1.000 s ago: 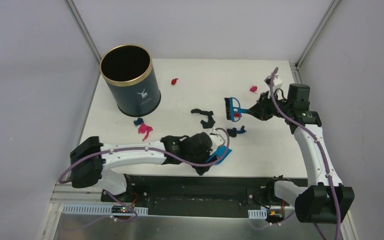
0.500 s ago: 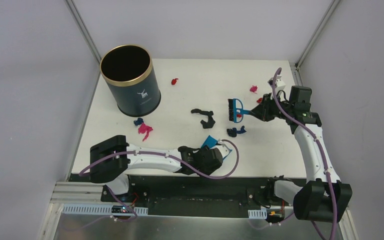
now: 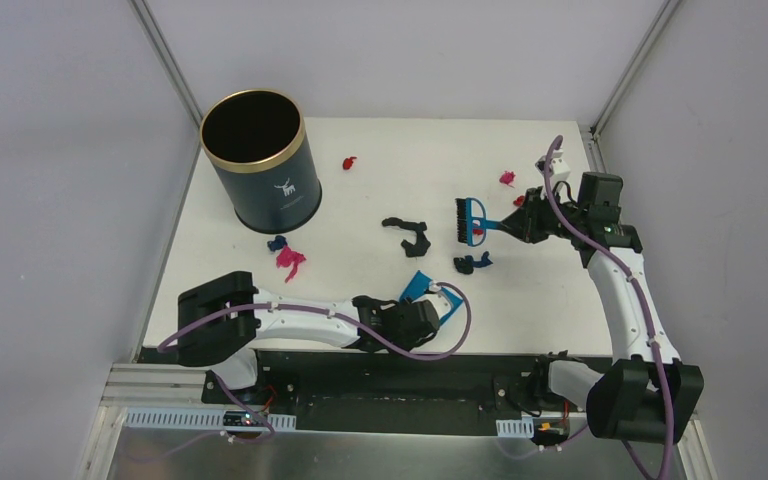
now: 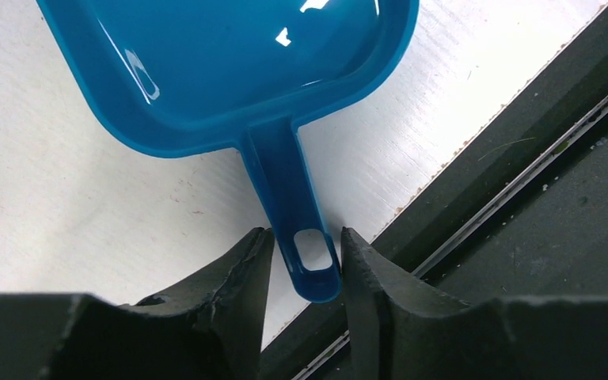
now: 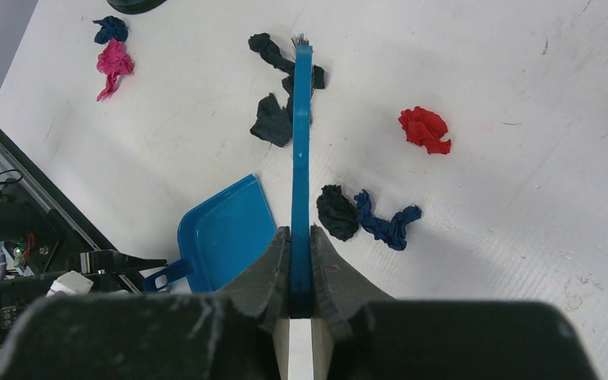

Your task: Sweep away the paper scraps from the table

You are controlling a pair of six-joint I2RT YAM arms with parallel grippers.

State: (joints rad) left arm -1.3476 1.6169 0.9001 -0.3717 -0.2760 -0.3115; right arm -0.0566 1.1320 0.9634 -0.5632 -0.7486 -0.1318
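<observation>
The blue dustpan (image 3: 428,290) lies flat on the white table (image 3: 560,290) near its front edge. My left gripper (image 3: 424,310) is open, its jaws standing loosely around the tip of the dustpan handle (image 4: 301,229). My right gripper (image 3: 518,222) is shut on the handle of the blue brush (image 3: 467,220), whose bristles hang over a black scrap (image 5: 271,120). Paper scraps lie scattered: red (image 3: 349,161), magenta (image 3: 507,178), black (image 3: 410,232), dark blue and black (image 3: 472,263), dark blue (image 3: 277,242), pink (image 3: 289,260). A red scrap (image 5: 423,129) lies right of the brush.
The dark navy gold-rimmed bin (image 3: 260,160) stands at the back left. A black rail (image 3: 340,362) runs along the table's front edge, right behind the dustpan handle. Grey walls close in the sides.
My left arm came down to the handle of the dustpan lying on the table near the front edge, and its gripper closed partway. My right gripper shifted slightly with the brush.
</observation>
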